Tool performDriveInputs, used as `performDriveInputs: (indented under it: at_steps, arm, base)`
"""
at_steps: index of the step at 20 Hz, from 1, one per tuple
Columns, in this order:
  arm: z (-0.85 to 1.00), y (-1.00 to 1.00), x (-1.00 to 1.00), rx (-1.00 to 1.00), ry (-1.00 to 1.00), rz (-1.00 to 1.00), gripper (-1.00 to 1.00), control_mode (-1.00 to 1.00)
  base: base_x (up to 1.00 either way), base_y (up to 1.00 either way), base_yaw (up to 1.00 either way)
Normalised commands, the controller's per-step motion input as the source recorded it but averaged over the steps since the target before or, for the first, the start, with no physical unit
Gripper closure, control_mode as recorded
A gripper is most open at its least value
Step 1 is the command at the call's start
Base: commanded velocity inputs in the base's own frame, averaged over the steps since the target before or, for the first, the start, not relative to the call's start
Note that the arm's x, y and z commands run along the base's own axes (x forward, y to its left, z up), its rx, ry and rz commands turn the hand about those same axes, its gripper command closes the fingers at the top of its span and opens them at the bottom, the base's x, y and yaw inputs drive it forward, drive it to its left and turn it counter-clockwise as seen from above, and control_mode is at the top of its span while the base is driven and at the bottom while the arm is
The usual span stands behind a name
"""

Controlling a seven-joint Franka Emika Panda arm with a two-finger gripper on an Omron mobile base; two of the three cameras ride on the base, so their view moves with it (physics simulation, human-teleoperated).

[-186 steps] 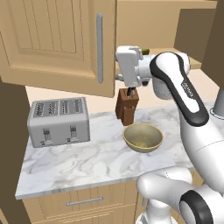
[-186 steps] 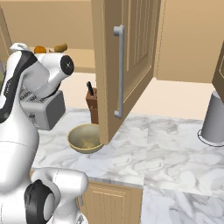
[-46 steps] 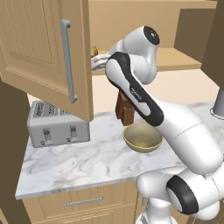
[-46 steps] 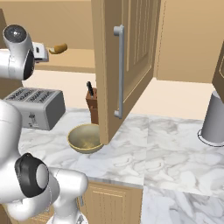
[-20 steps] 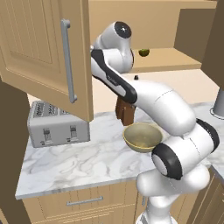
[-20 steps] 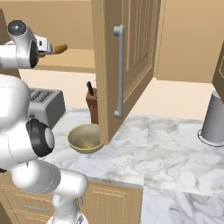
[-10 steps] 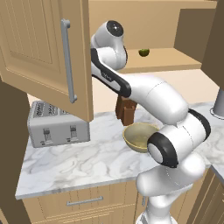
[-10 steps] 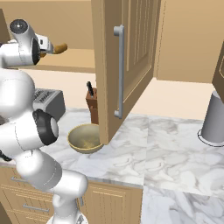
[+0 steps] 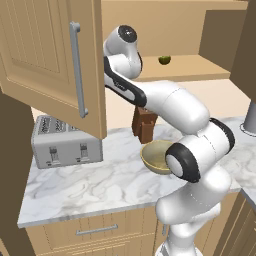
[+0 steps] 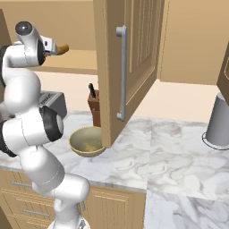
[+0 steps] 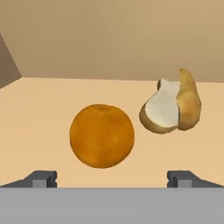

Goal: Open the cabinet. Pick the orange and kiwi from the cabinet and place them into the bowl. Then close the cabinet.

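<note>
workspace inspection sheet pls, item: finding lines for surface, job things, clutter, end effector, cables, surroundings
surface: white marble counter, over light-wood drawer fronts.
cabinet: both doors swung open.
orange: on the cabinet shelf, just ahead of the open fingers, untouched.
kiwi: further along the shelf, alone.
bowl: on the counter, nothing seen inside.
clutter: toaster, knife block, grey cylinder on the counter; cut tan-brown item beside the orange.
end effector: open, inside the cabinet, holding nothing.
cables: nothing seen.
surroundings: beige wall behind the counter.
</note>
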Motion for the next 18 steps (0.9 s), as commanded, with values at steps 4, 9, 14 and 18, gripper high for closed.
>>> performDriveInputs:
  at_steps: [4,9,14,18]
  arm:
    - [0.00,0.08,0.28,0.00,0.03,-0.03,-1.00,-1.00]
    - [0.00,0.08,0.26,0.00,0.04,-0.03,-1.00,-1.00]
    - [0.00,0.19,0.23,0.00,0.02,-0.04,-1.00,-1.00]
    - [-0.11,0.28,0.12,0.00,0.00,-0.04,-1.00,-1.00]
  base:
    - [0.00,0.00,0.00]
    - [0.00,0.00,0.00]
    - [0.00,0.00,0.00]
    - [0.00,0.00,0.00]
